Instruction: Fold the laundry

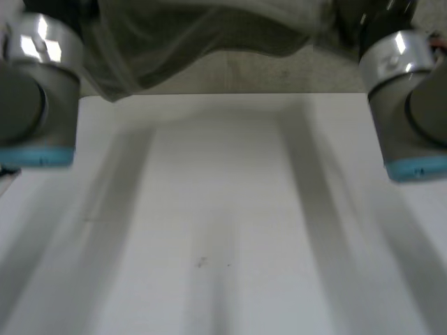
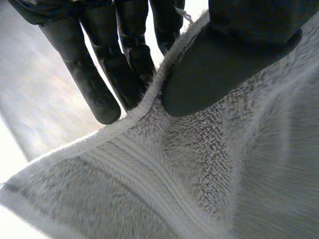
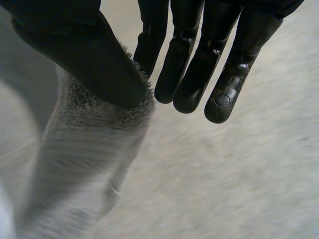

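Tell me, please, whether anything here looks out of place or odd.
Nothing looks spilled or damaged. The towel hangs bunched off the table, pinched at its hem by the left robot hand and also by the right robot hand. One loose thread sticks out of the hem beside the left thumb.

The left arm (image 1: 35,91) and right arm (image 1: 407,98) had shiny grey rounded joints (image 1: 394,59) edged with light-blue caps (image 1: 38,157). The left hand (image 2: 227,59) and right hand (image 3: 192,59) were matt black, their fingers (image 3: 224,74) segmented and round-tipped, one tip bearing a round disc.
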Action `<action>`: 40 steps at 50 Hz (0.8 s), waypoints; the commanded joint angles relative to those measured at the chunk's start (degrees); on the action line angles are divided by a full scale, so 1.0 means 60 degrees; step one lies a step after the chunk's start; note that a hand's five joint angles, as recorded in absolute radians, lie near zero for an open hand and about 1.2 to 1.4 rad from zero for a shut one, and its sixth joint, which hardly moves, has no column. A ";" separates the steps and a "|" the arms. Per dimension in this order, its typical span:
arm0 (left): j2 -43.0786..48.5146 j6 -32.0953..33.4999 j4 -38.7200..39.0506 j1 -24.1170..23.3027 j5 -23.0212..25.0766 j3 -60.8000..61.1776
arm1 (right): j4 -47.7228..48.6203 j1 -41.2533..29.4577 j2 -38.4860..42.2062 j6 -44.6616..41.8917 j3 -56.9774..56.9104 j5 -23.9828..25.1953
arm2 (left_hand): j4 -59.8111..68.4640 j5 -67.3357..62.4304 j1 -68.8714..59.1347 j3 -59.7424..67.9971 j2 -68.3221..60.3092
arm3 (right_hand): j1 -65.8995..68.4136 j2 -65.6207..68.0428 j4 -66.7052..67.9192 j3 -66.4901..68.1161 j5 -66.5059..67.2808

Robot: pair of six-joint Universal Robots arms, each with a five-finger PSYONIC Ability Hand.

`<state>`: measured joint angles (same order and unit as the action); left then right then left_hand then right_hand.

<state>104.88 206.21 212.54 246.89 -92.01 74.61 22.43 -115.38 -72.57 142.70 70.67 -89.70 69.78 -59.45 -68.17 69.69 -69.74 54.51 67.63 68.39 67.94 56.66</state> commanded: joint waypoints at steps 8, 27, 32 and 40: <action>0.1692 0.0157 0.0260 0.0087 0.0774 0.4452 | -0.1790 0.0026 0.1783 -0.0009 0.2313 0.1254 | 0.1703 -0.1758 -0.1972 0.1719 -0.1710 | 0.4249 0.2062 0.1935 0.2009 0.2223; 0.1797 0.0816 0.0187 0.0116 0.0892 0.5420 | -0.3197 0.0378 0.2061 0.1206 0.2562 0.0917 | 0.1703 -0.1758 -0.1972 0.1719 -0.1710 | -0.3507 -0.5694 -0.5821 -0.5746 -0.5532; 0.1622 0.0816 0.0173 0.0131 0.0892 0.5450 | -0.3197 0.0641 0.1592 0.2408 0.2884 0.0639 | 0.1703 -0.1758 -0.1972 0.1719 -0.1710 | -0.5469 -0.7656 -0.7784 -0.7709 -0.7495; 0.1066 0.0816 0.0173 0.0466 0.0877 0.5406 | -0.3211 0.1432 0.0874 0.3272 0.3690 0.0654 | 0.1703 -0.1758 -0.1972 0.1719 -0.1710 | -0.5834 -0.8021 -0.8148 -0.8073 -0.7859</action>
<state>113.61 211.15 213.59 248.00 -86.71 107.24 3.25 -109.66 -65.25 160.18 90.26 -86.07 69.79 -59.45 -68.17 69.70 -69.74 18.79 21.84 20.20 20.65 9.57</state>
